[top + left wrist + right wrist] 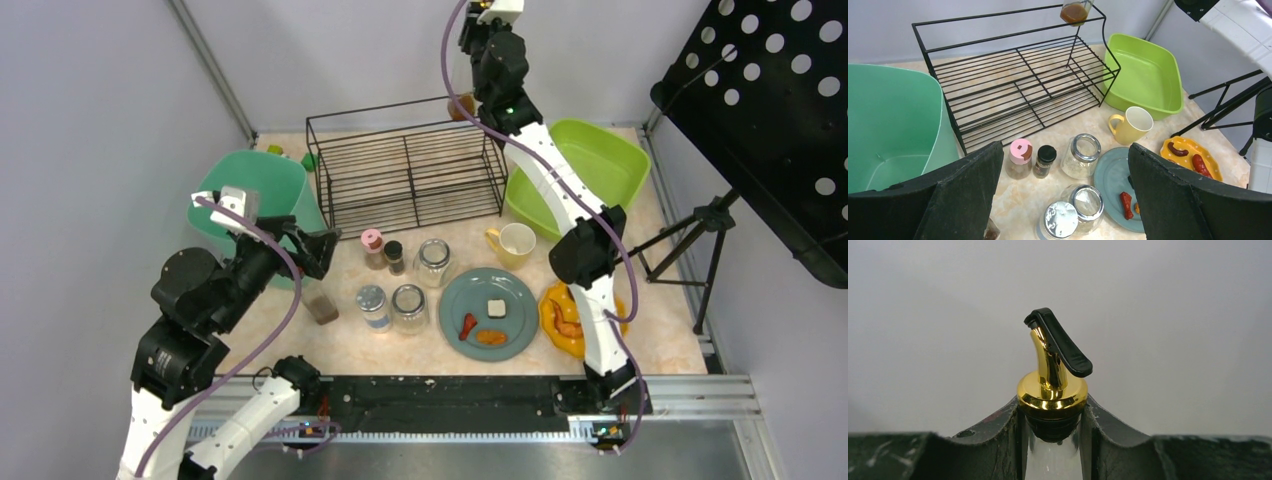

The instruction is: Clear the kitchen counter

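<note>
On the kitchen counter point(340, 345) the rack point(405, 170) stands between bin point(265, 190) and tub point(590, 165), jars point(433, 262) before it.

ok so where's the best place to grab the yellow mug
Probably the rim of the yellow mug, from above: one finger inside, one outside, on the side away from the handle. It stands upright, mouth open, handle toward the glass jar.

text: none legible — labels: none | brands, numbers, signs: none

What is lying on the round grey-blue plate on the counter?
On the round grey-blue plate lie a small white cube, a dark red sausage-like piece and an orange piece. Only the plate surface beneath them is hidden.
</note>
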